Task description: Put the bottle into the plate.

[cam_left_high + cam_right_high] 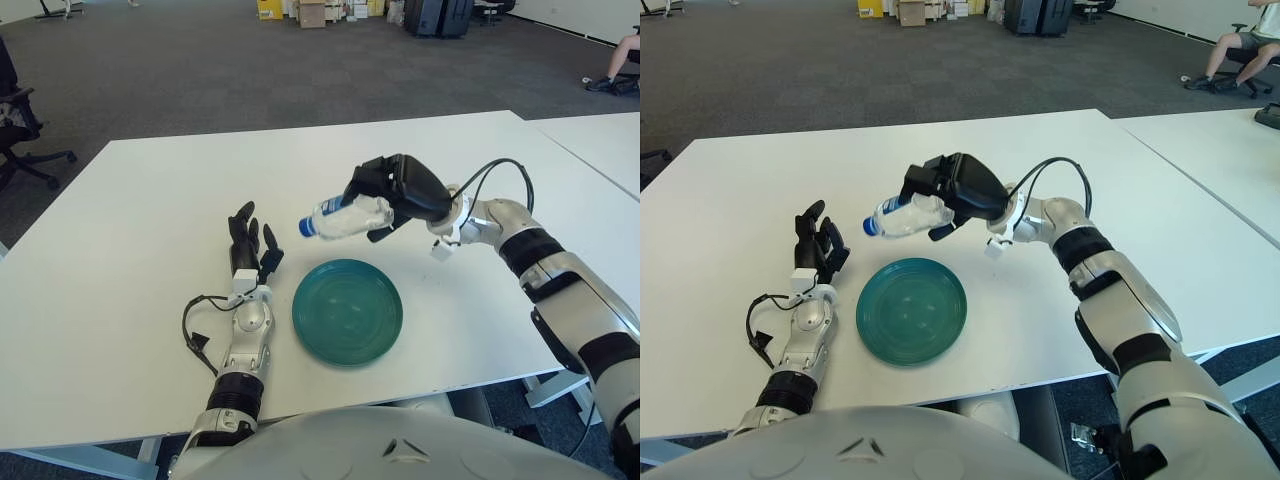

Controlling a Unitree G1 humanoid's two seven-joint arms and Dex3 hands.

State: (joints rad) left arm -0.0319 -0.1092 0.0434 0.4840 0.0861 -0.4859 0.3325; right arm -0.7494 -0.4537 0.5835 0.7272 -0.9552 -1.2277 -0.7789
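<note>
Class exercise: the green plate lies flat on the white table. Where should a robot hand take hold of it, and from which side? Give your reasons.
Grip the plate by its raised rim at the right edge, coming in low from the right. It lies flat, so only the lip offers a hold. The left robot hand shows close beside its left edge, and the right robot hand holds the bottle above its far side.

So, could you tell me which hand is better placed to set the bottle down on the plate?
The right hand. It already grips the bottle, tilted with its cap toward the robot's left, above the far edge of the green plate. The left hand shows beside the plate's left side, holding nothing.
</note>
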